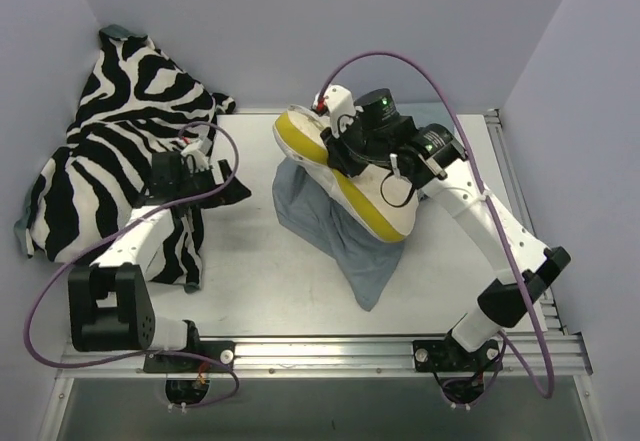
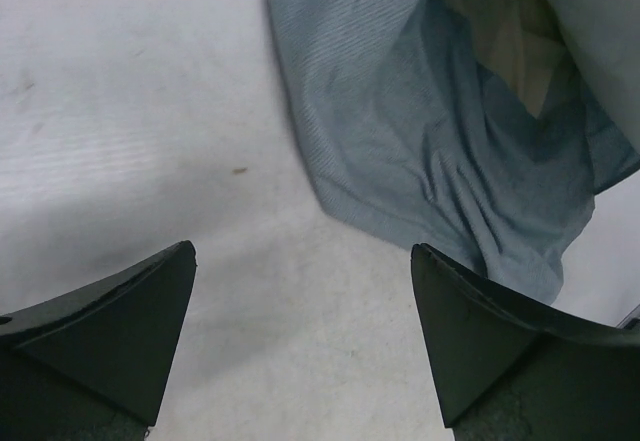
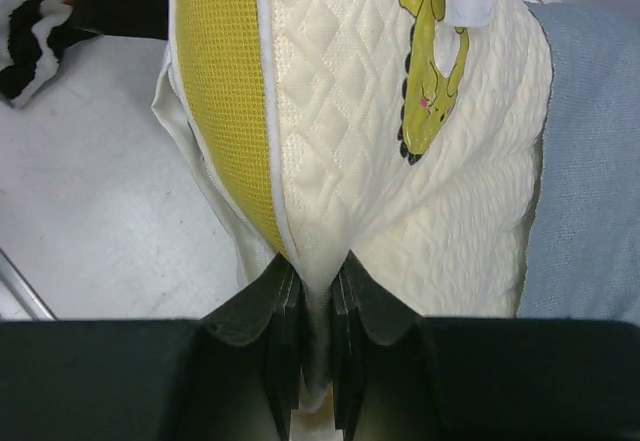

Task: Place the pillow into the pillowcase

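Pillow (image 3: 400, 211) pinched at a seam in right pincer (image 3: 318, 296), jaws nearly together on the cloth; tilted over the grey-blue pillowcase (image 1: 350, 251) crumpled on the surface (image 1: 260, 281). Left pincer (image 2: 303, 251) spread wide, holding nothing, above bare surface just beside the pillowcase edge. Zebra-print cloth (image 1: 110, 161) far left, partly under the left arm.

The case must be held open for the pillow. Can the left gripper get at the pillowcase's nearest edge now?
Probably yes. The left gripper is open and faces the pillowcase across bare table, with nothing between. The pillow, pinched by the right gripper, lies farther along the cloth.
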`<state>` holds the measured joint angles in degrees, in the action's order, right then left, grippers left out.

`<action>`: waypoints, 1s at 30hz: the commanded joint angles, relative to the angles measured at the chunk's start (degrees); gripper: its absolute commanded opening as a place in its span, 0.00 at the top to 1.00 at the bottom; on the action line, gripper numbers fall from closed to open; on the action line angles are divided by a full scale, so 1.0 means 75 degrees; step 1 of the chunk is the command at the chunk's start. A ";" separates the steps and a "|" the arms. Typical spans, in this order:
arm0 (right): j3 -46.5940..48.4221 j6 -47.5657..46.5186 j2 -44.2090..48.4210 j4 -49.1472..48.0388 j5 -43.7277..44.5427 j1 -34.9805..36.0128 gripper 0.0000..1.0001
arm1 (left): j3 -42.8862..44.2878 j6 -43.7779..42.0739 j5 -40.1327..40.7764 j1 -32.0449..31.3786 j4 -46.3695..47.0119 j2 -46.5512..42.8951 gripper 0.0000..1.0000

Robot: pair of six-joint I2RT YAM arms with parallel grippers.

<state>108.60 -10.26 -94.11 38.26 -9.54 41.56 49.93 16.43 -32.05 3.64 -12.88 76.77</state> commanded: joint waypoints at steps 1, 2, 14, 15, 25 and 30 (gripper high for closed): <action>-0.0696 0.0114 0.0159 0.0160 -0.0720 0.0061 1.00 | 0.0139 0.0260 -0.0016 -0.0906 0.2231 0.0764 0.03; -0.0791 0.0091 0.0230 0.0207 -0.0709 0.0037 1.00 | 0.0383 0.0213 0.0170 -0.1046 0.2315 0.1000 0.03; -0.2044 0.0103 0.1332 0.0594 -0.1106 -0.0432 1.00 | 0.2834 -0.0491 -0.0297 -0.2254 0.1742 0.4540 0.03; -0.2115 0.0079 0.1379 0.0582 -0.1130 -0.0467 1.00 | 0.2846 -0.0549 -0.0076 -0.2359 0.1730 0.4611 0.02; -0.4584 -0.0284 0.1323 -0.0834 0.0226 -0.0514 1.00 | 0.3447 -0.0913 -0.1214 -0.2221 -0.2404 0.4649 1.00; -0.4824 0.0745 -0.0981 -0.1305 0.1190 -0.1062 1.00 | 0.3045 -0.2803 -0.2125 -0.2055 -0.5689 0.2857 1.00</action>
<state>73.52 -9.45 -91.24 33.74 -11.05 37.82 72.75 7.14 -39.27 -11.75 -31.14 108.36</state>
